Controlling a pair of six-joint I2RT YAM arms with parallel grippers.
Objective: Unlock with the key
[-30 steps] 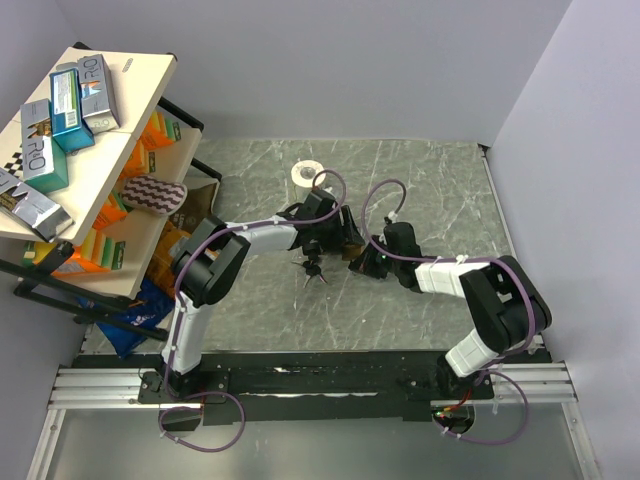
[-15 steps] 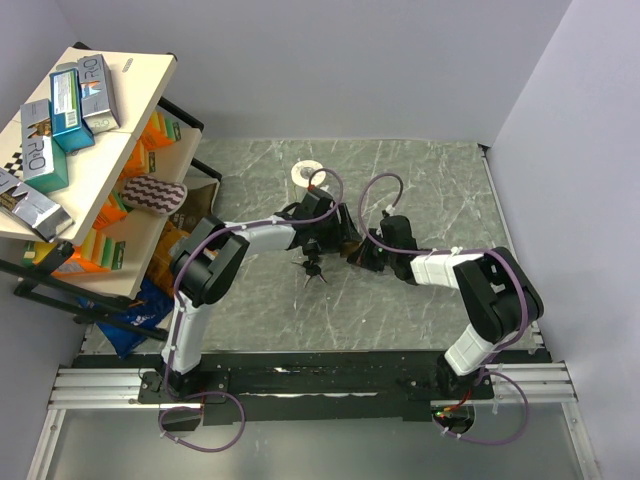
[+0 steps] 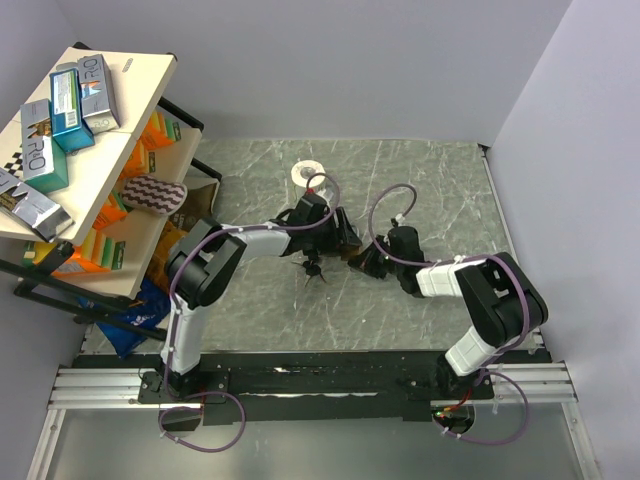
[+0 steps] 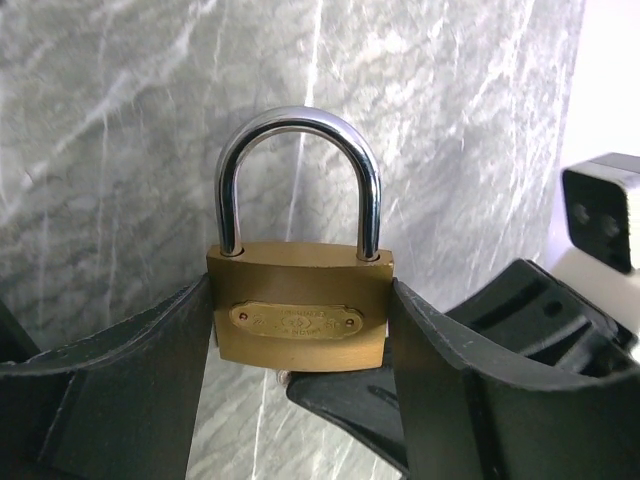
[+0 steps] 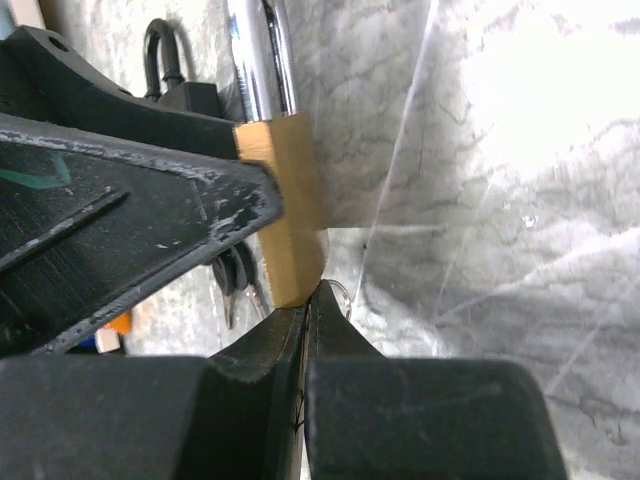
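Pale lilac walls close in a grey marbled table (image 3: 430, 190), with a cluttered rack of boxes and packets (image 3: 100, 130) crowding its left edge. A white disc (image 3: 306, 172) lies toward the far edge. Both arms reach to the middle of the table, well apart from the far and right edges. The widest stretch of bare marble lies on the right-hand side.

The left gripper (image 3: 338, 235) clamps a brass padlock (image 4: 298, 320) by its narrow sides. One black finger (image 4: 120, 370) presses each side, and the steel shackle stands upright, seated in the body. The right gripper (image 3: 362, 262) sits just beside it on the near right. Its fingers (image 5: 260, 350) are pressed together, their tips touching the padlock's bottom edge. A small metal ring shows at the tips. Whether anything thin is nipped between them I cannot tell, as the view there is too tight.

A dark bunch of keys lies on the marble just near-left of the left gripper, apart from both sets of fingers. In the right wrist view its silver blades show past the left finger.
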